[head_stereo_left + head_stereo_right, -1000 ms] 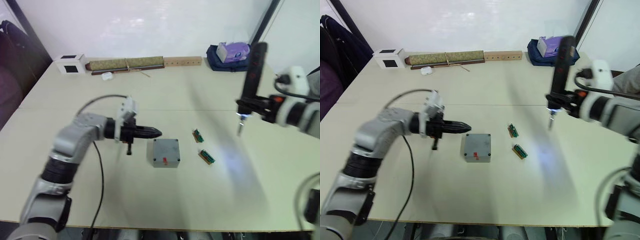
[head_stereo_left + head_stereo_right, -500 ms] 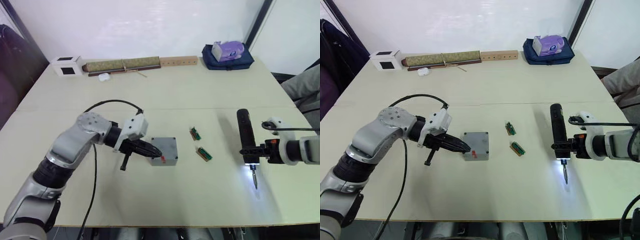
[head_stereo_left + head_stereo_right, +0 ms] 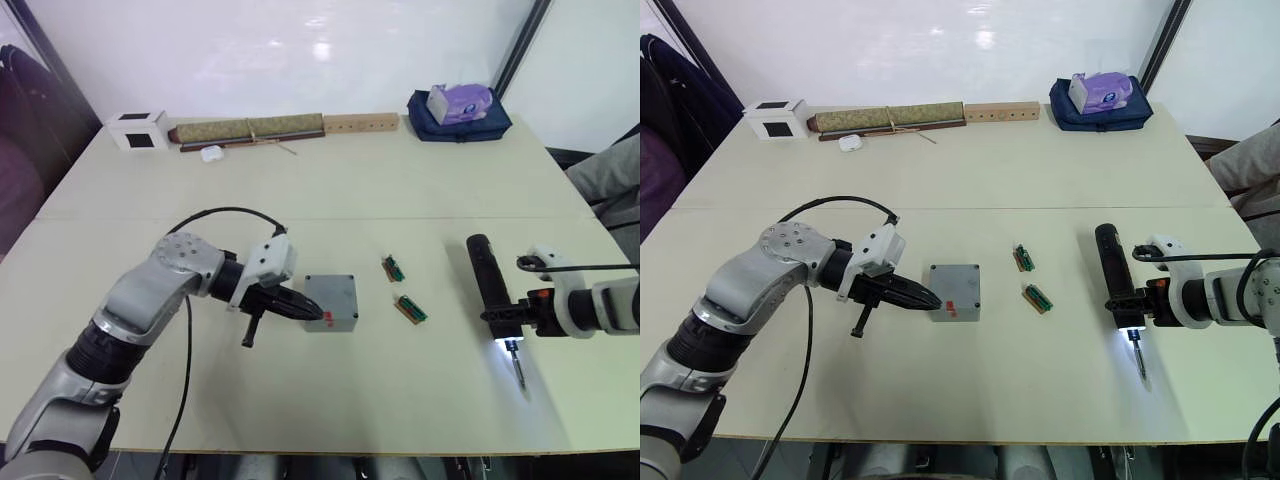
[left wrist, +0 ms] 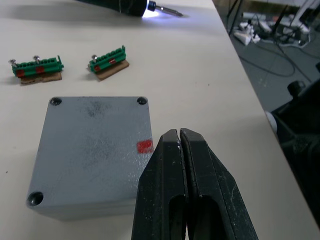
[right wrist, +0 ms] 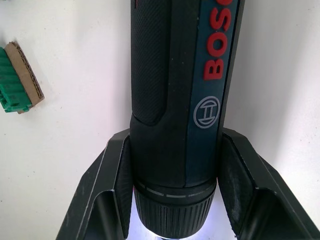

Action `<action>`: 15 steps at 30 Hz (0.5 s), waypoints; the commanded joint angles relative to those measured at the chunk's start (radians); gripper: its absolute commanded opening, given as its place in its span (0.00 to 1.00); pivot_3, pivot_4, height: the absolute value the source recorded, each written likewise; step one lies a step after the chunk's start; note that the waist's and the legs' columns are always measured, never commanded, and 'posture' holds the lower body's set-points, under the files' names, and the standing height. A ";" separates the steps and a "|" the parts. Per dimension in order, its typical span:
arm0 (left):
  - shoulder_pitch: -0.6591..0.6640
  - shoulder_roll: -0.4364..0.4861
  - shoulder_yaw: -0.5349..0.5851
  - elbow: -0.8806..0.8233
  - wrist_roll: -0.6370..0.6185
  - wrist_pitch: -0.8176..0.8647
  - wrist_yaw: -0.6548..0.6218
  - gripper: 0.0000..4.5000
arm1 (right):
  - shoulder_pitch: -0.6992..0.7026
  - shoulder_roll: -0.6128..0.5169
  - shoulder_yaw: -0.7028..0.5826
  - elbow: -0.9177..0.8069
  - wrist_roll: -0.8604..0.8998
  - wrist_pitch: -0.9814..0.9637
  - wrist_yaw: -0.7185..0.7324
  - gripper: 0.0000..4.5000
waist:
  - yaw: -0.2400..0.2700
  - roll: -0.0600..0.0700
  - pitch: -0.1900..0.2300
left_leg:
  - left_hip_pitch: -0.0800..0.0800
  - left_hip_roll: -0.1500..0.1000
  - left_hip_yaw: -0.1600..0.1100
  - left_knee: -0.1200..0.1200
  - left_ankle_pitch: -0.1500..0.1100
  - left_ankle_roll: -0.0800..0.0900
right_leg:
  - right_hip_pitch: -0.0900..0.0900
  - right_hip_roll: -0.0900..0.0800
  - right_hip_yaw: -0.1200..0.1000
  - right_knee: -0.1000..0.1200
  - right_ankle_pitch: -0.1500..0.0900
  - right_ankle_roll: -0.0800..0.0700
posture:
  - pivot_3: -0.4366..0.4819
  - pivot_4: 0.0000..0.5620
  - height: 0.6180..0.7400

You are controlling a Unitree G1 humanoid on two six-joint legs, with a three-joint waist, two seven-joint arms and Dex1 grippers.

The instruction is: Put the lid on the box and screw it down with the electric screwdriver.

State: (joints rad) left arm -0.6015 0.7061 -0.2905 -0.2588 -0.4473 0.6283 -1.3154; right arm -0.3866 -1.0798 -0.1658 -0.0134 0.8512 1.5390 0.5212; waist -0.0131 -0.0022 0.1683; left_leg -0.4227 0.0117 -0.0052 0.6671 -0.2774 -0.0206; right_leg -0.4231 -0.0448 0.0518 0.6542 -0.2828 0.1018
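Note:
The grey lid [image 4: 92, 145], with its small red mark, sits on top of the grey box [image 3: 333, 324] in the middle of the table. My left gripper [image 4: 179, 132] is shut and empty, its tip right at the lid's edge beside the red mark. On the right, the black electric screwdriver [image 3: 485, 275] lies nearly level, low over the table. Its bit and white light [image 3: 508, 345] point toward the front edge. My right gripper [image 5: 175, 200] is shut on its body near the bit end. What is inside the box is hidden.
Two green plastic strips [image 3: 393, 268] [image 3: 411, 308] lie between the box and the screwdriver. Along the back edge are a white cube [image 3: 137, 129], a rolled mat [image 3: 250, 128], a wooden strip [image 3: 360, 122] and a blue bag with a tissue pack [image 3: 458, 103]. A person's sleeve [image 3: 610, 180] is at far right.
The right gripper swung the screwdriver down from upright to lying low near the front right. The left gripper moved in to the lid's edge.

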 commanded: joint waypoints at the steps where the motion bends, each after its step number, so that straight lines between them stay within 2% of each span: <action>1: -0.003 -0.001 0.032 -0.021 -0.018 0.000 0.014 0.00 | 0.026 -0.031 0.050 -0.007 -0.083 -0.059 0.013 0.88 | 0.000 -0.002 0.000 | 0.001 0.000 0.000 0.000 0.000 0.000 | 0.001 0.000 0.000 0.000 0.000 0.000 | 0.48 0.27 1.00; 2: -0.002 -0.002 0.032 -0.020 -0.020 0.000 0.017 0.00 | 0.032 -0.039 0.062 -0.013 -0.097 -0.078 0.022 0.97 | 0.001 -0.003 0.000 | 0.002 0.000 0.000 0.000 0.000 0.000 | 0.003 0.000 0.000 0.000 0.000 0.000 | 0.48 0.27 1.00; 3: -0.001 -0.002 0.033 -0.019 -0.021 0.001 0.020 0.00 | 0.037 -0.045 0.070 -0.018 -0.107 -0.095 0.035 1.00 | 0.001 -0.004 0.000 | 0.003 0.000 0.000 0.000 0.000 0.000 | 0.004 0.000 0.000 0.000 0.000 0.000 | 0.48 0.27 1.00; 7: 0.004 -0.002 0.037 -0.014 -0.018 0.000 0.032 0.00 | 0.042 -0.053 0.073 -0.026 -0.136 -0.133 0.063 1.00 | 0.001 -0.006 0.001 | 0.013 0.000 0.000 0.000 0.000 0.000 | 0.016 -0.001 -0.001 -0.005 0.000 0.001 | 0.48 0.27 1.00; 10: 0.005 -0.002 0.042 -0.003 -0.016 -0.003 0.041 0.00 | 0.037 -0.048 0.057 -0.029 -0.149 -0.145 0.078 1.00 | 0.001 -0.006 0.001 | 0.014 0.000 0.000 0.000 0.000 0.001 | 0.016 -0.001 0.000 -0.005 0.000 0.001 | 0.48 0.27 1.00; 15: 0.010 -0.005 0.016 0.037 0.044 -0.054 0.071 0.00 | -0.013 -0.001 -0.051 -0.086 -0.087 -0.092 0.100 1.00 | -0.002 -0.005 0.001 | 0.014 0.000 -0.001 0.000 0.000 0.001 | 0.015 -0.001 0.000 -0.004 0.000 0.001 | 0.48 0.27 1.00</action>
State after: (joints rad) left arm -0.5931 0.7001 -0.2803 -0.2254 -0.4244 0.6058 -1.2551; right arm -0.3736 -1.0740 -0.1660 -0.0559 0.7448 1.4372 0.6085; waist -0.0146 -0.0071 0.1691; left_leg -0.4087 0.0120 -0.0058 0.6667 -0.2778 -0.0201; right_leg -0.4080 -0.0454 0.0518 0.6505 -0.2824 0.1027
